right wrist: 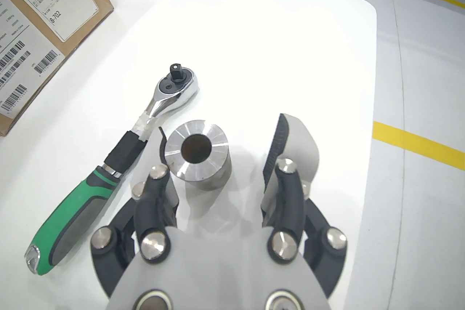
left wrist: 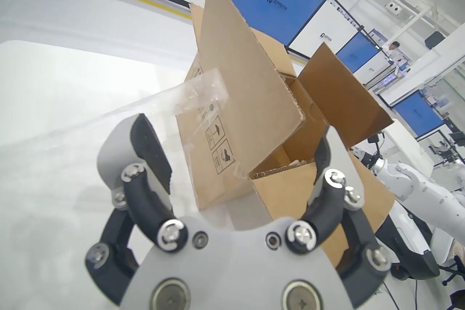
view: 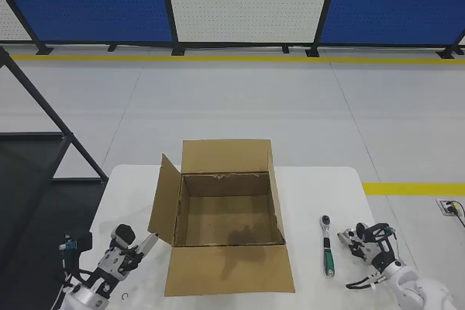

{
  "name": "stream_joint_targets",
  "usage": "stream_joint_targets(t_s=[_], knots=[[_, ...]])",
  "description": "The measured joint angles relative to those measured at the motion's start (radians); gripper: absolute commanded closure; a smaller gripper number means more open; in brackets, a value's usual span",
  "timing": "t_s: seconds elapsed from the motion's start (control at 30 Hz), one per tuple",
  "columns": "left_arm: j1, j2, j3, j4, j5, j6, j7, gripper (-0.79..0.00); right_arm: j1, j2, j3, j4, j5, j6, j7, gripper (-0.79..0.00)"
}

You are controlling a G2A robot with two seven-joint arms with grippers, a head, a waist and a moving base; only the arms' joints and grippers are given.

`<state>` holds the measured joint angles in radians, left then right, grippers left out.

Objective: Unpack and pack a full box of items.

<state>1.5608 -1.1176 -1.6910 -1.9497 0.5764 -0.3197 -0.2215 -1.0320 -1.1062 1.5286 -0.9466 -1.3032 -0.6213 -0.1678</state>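
White desk (view: 132,194) surface carries all the things. At its near left corner the left tool (view: 146,242) is held just beside the cardboard box (view: 229,271). It is spread wide, with nothing between its fingers (left wrist: 150,148). In the left wrist view this tool (left wrist: 235,126) is seen facing the raised side flap of the box (left wrist: 236,71), from which a strip of clear tape (left wrist: 203,89) sticks out over the desk (left wrist: 54,89).

The box is set at the middle of the desk, open at the top, its four flaps folded outward and its bare cardboard floor exposed.

To the right of the box, apart from it, a ratchet wrench (view: 326,246) is laid flat, chrome head away from the robot and green handle toward it. In the right wrist view the wrench (right wrist: 118,151) is found between the labelled box wall (right wrist: 54,17) and a metal cylinder (right wrist: 198,158).

That cylinder is stood upright on the desk (right wrist: 254,53), bore upward, just beside the wrench. The right tool (right wrist: 221,135) is spread around it: one finger is close against it, while the other (right wrist: 279,144) is kept apart by a clear gap. From above, this tool (view: 349,236) is seen near the desk's right edge.
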Motion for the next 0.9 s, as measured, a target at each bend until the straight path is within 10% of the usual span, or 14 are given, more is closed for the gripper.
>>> stream_joint_targets(t_s=[0.37, 0.9], knots=[[-0.013, -0.001, 0.002, 0.021, -0.007, -0.007, 0.001, -0.785, -0.072, 0.014, 0.032, -0.161, 0.029, -0.06, -0.084, 0.0], [0.041, -0.006, -0.057, 0.005, -0.105, -0.056, 0.093, -0.785, -0.329, 0.018, 0.026, -1.104, 0.107, 0.09, 0.194, 0.0]])
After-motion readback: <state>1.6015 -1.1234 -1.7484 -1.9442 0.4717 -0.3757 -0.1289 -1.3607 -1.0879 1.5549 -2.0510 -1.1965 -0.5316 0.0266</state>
